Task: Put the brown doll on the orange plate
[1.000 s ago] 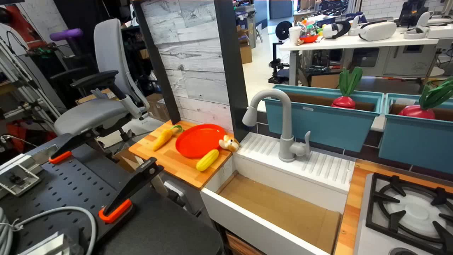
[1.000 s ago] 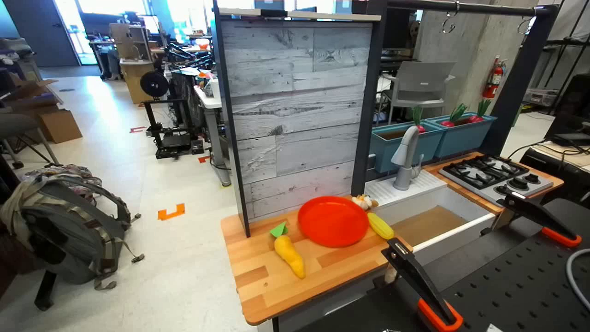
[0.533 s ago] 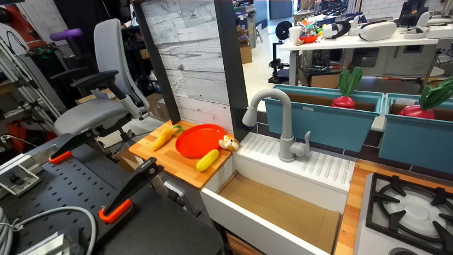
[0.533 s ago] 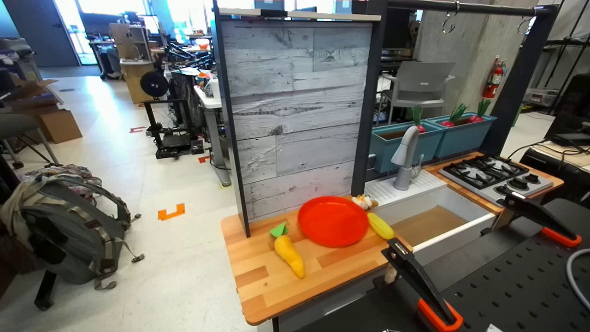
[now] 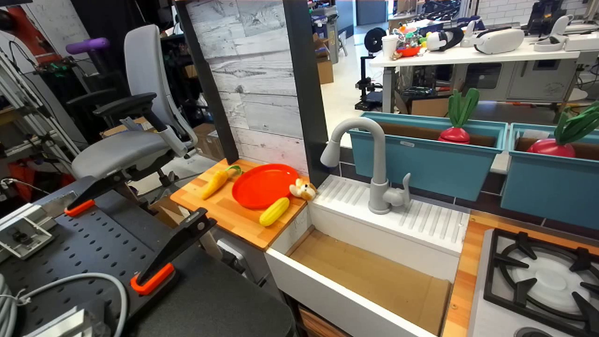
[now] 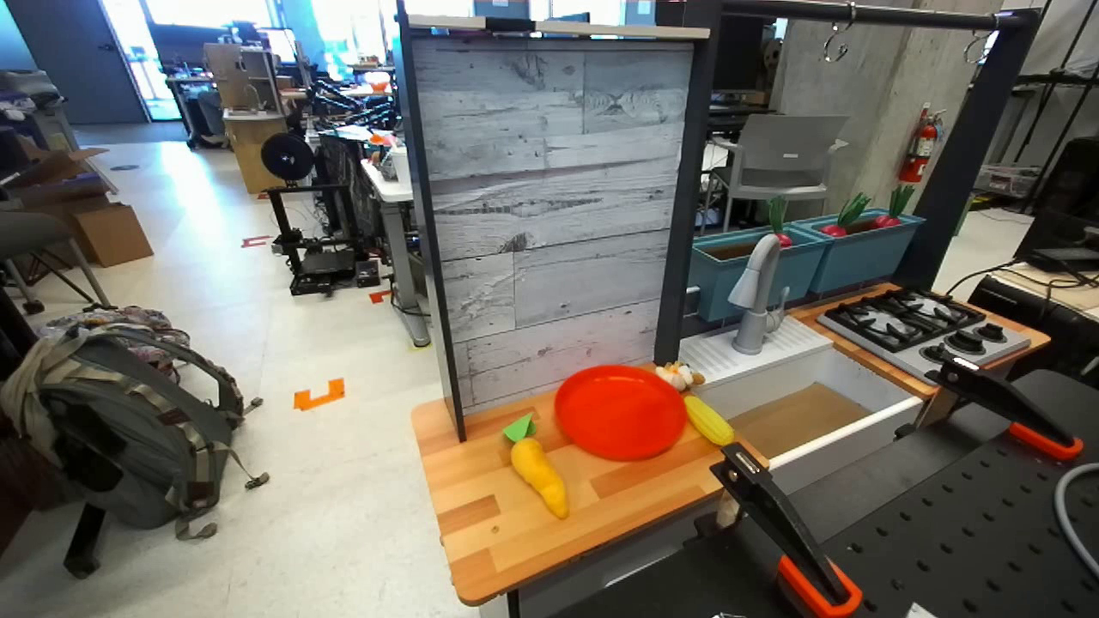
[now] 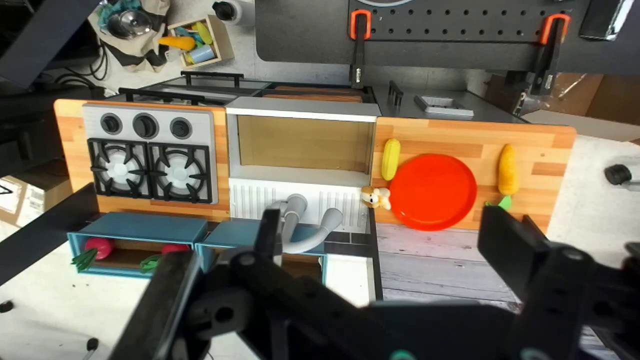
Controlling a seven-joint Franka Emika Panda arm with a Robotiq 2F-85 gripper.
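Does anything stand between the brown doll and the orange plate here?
Nothing visible does: the brown doll sits right beside the orange plate. The yellow corn also lies by the plate, but off that line.

No lettering can be read; labels (image 5: pixel 407 143) on a teal planter (image 5: pixel 423 168) and a cardboard box (image 7: pixel 56 194) are illegible

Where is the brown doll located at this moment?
In the wrist view, the brown doll is just left of the orange plate, below the yellow corn and by the ribbed white drainboard.
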